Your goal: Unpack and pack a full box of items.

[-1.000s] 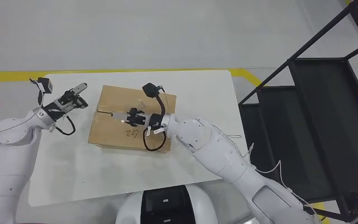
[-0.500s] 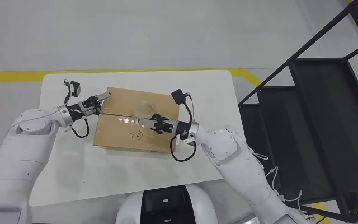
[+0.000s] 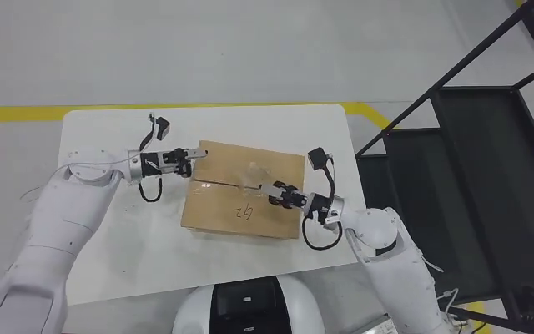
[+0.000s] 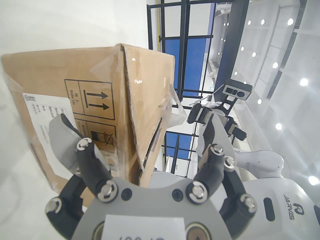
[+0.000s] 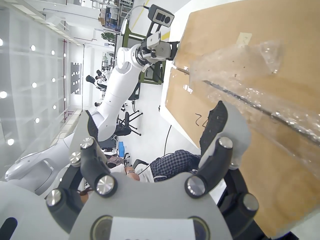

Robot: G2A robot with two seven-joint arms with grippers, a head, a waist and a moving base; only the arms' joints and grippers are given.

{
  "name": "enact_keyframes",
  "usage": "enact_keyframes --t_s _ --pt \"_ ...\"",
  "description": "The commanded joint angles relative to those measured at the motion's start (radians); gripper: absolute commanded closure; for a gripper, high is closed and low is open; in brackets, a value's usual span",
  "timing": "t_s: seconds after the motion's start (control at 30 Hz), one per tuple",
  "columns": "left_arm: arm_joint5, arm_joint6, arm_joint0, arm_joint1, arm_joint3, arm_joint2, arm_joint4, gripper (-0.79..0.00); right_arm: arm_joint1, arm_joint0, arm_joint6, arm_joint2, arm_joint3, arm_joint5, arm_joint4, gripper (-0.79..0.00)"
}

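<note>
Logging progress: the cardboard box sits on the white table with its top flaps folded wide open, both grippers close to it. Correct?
No: the top view shows the flaps of the cardboard box closed. It sits on the white table, left gripper and right gripper close by.

**Bright, open hall all round**

White tabletop [image 3: 108, 259] on a pale grey floor [image 3: 250, 50], and there's a yellow line [image 3: 25, 113] running behind it. Black metal shelves [image 3: 476, 117] rise just beside. Round ceiling lights [image 5: 32, 48] glow, with office chairs [image 5: 123, 124] farther off.
</note>
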Motion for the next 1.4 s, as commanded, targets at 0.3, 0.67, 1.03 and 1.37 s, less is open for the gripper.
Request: enact_keyframes --t_s 0.3,0.67,1.03,1.37 --pt "-0.123 0.028 -0.007 0.044 0.172 -0.204 -0.185 -0.785 0.001 0.082 0.011 -0.106 0.07 0.043 -0.034 -0.785" --pt "-0.113 0.021 0.104 0.101 0.058 -0.358 -0.216 -0.785 -0.017 0.217 -0.089 -0.213 0.204 0.102 -0.01 -0.785" --pt "-0.08 0.052 0.178 0.121 -0.037 -0.415 -0.185 -0.785 -0.042 0.348 -0.129 -0.343 0.295 0.104 -0.024 -0.785" --pt "-0.069 0.068 0.237 0.139 -0.085 -0.484 -0.186 -0.785 -0.081 0.478 -0.179 -0.479 0.383 0.133 -0.027 -0.785"
